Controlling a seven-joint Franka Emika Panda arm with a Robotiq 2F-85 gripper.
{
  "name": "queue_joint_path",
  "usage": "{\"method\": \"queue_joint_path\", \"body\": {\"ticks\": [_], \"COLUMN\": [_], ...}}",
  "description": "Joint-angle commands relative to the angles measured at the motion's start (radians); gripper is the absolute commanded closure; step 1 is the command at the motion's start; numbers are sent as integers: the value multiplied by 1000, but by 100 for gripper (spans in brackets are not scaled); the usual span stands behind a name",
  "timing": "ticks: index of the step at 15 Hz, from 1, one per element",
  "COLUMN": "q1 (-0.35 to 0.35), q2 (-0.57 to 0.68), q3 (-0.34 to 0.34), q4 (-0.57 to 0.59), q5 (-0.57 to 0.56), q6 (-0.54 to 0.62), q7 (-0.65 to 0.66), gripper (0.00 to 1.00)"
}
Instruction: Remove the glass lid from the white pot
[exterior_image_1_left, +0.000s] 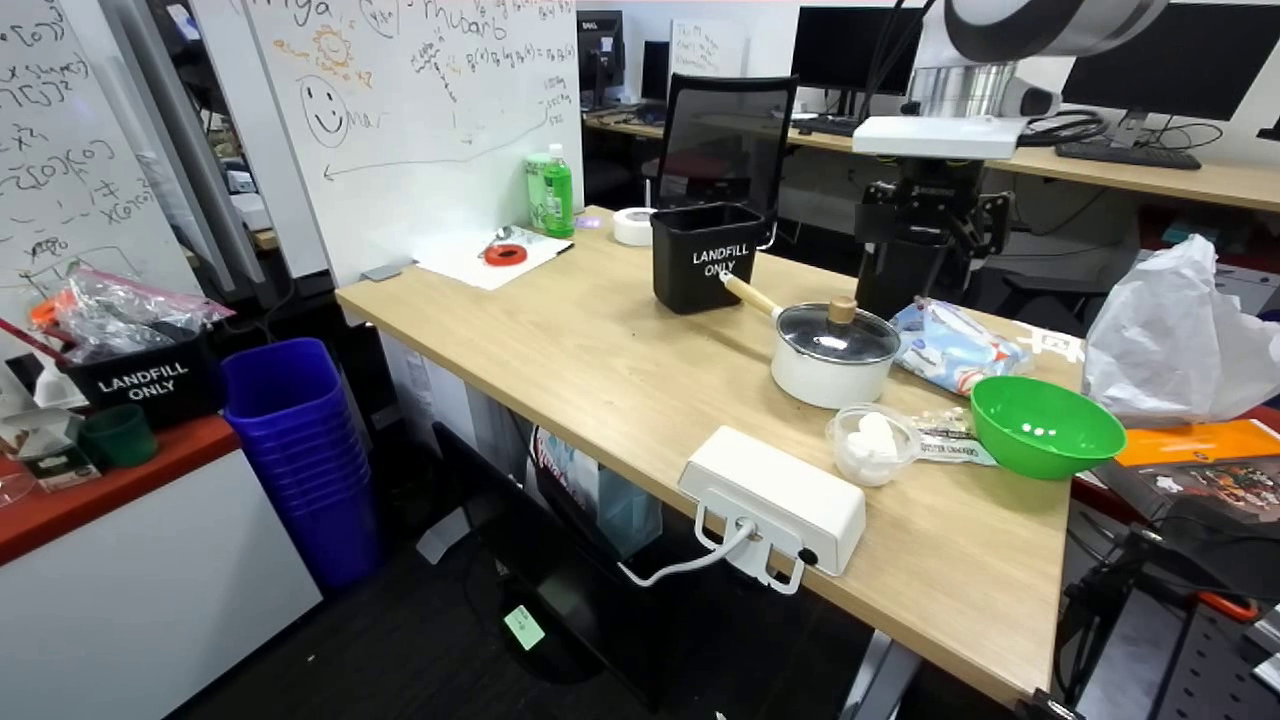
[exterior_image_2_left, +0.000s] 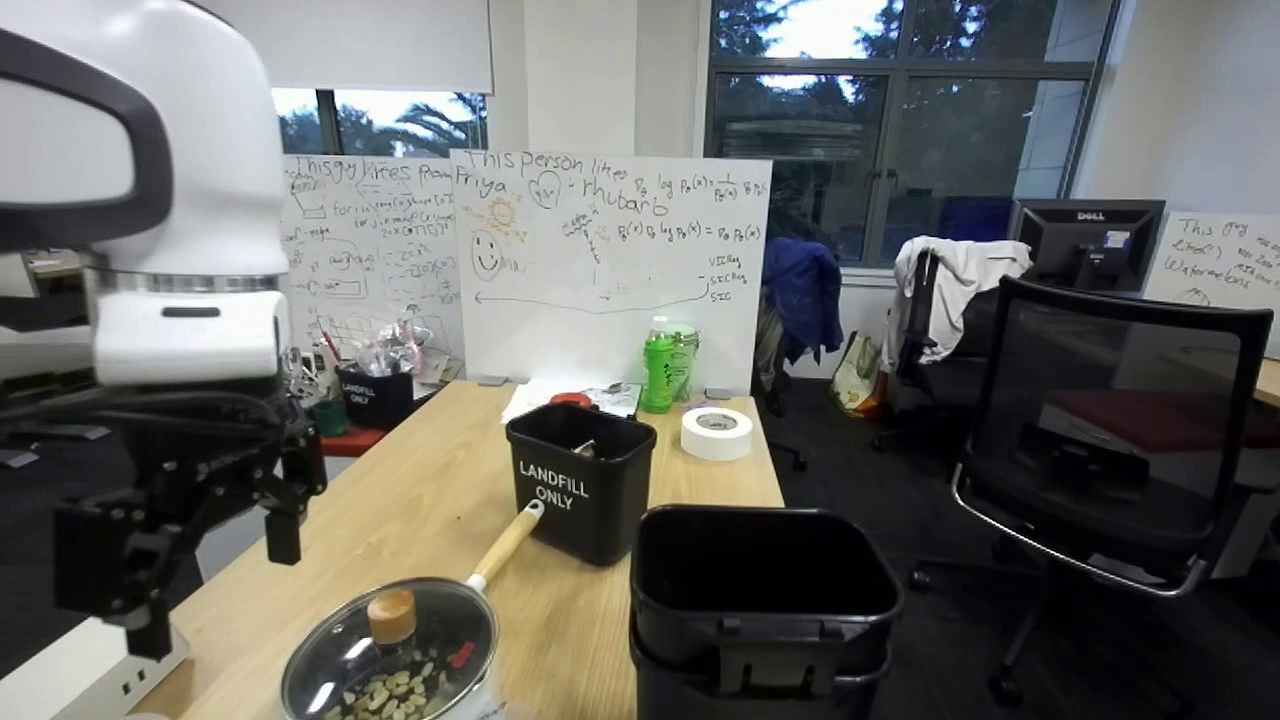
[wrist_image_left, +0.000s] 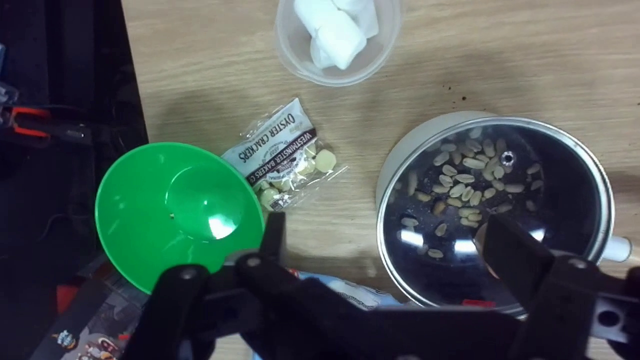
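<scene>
The glass lid (exterior_image_1_left: 850, 340) lies on the white pot (exterior_image_1_left: 828, 380), its wooden knob (exterior_image_1_left: 842, 310) pointing up. The lid also shows in an exterior view (exterior_image_2_left: 440, 620) and in the wrist view (wrist_image_left: 440, 272), with peanuts visible through the glass. The pot's white side shows in the wrist view (wrist_image_left: 407, 150). My gripper (exterior_image_2_left: 217, 590) is open and empty, raised above the table and apart from the lid. In the wrist view the gripper (wrist_image_left: 387, 225) spans the gap between the green bowl and the pot; its right finger hides most of the knob.
A green bowl (wrist_image_left: 175, 210), a cracker packet (wrist_image_left: 280, 155), a tub of marshmallows (wrist_image_left: 340, 45) and a blue bag (exterior_image_1_left: 955, 345) lie around the pot. The pot's handle (exterior_image_1_left: 750, 295) reaches toward a black bin (exterior_image_1_left: 700, 275). A white power strip (exterior_image_1_left: 770, 490) sits on the table edge.
</scene>
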Motion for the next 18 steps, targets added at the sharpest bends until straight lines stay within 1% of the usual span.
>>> {"method": "queue_joint_path", "body": {"ticks": [1, 3, 9, 12, 18], "q1": [39, 56, 102, 113, 132], "q2": [96, 135, 235, 270, 332], "q3": [-40, -53, -96, -107, -135], "q4": [84, 104, 171, 205, 261], "q5": [51, 56, 43, 48, 22], "q6": [-19, -6, 57, 77, 107], "q7": [100, 150, 399, 466, 580], "gripper": [0, 0, 0, 0, 0]}}
